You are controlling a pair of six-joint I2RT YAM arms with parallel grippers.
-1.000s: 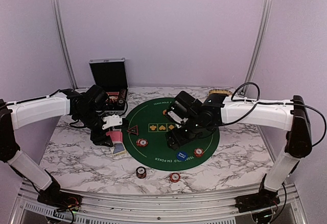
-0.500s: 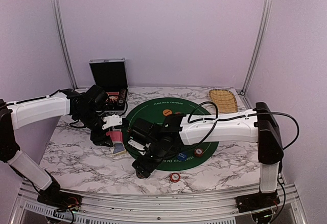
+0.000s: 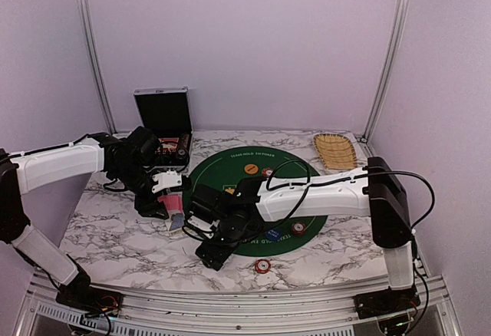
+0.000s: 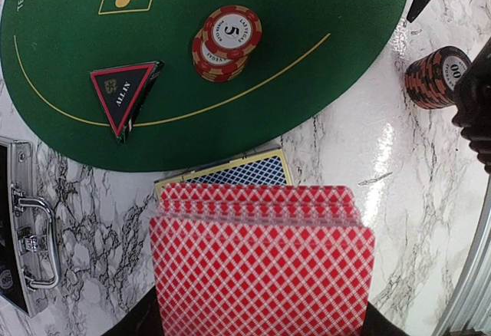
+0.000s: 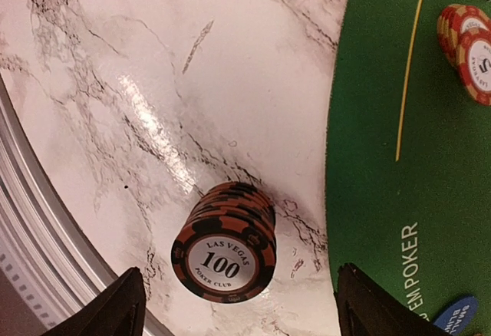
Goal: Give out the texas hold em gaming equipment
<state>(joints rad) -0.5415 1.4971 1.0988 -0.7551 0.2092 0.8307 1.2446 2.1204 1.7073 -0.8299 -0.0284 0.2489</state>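
My left gripper is shut on a fanned stack of red-backed playing cards, held upright just left of the green mat. Under the cards lies a blue-backed card pack. On the mat sit a dark triangular marker and a red stack of chips marked 5. My right gripper hangs open over a dark-and-orange stack of 100 chips on the marble, one finger on each side and neither touching it. Further red chips and a blue button lie nearby.
The black hinged case stands open at the back left, its handle close to my left wrist. A wicker basket sits at the back right. An orange button lies on the mat's far side. The table's metal front rail runs close to the 100 chips.
My right arm has swung from over the middle of the mat to the front left and come down over the dark chip stack. The left arm and its cards have stayed put.
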